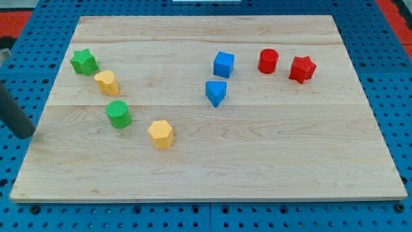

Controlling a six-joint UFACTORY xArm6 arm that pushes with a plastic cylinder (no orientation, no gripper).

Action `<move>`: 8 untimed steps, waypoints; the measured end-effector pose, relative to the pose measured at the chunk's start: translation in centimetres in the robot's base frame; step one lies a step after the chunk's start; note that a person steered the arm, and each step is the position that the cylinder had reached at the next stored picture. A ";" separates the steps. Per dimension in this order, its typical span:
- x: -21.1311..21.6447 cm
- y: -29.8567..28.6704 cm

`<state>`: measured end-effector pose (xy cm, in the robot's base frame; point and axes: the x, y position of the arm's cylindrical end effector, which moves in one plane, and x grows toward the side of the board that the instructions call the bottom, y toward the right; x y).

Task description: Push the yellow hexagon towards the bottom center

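The yellow hexagon (pixel 160 134) lies on the wooden board (pixel 257 161), left of centre and below the middle. My tip (pixel 25 134) is at the view's far left, just off the board's left edge, well to the left of the hexagon and touching no block. Between them stands a green cylinder (pixel 119 114). A second yellow block (pixel 106 82), rounded in shape, lies up and to the left of the hexagon, next to a green star (pixel 84 62).
A blue cube (pixel 223 64) and a blue triangular block (pixel 216 93) sit right of centre near the top. A red cylinder (pixel 268 61) and a red star (pixel 302 69) sit at the top right. Blue perforated table surrounds the board.
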<state>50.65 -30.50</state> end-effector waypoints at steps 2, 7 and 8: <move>0.2 0.0; 3.8 13.8; 1.7 17.3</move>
<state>52.36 -13.20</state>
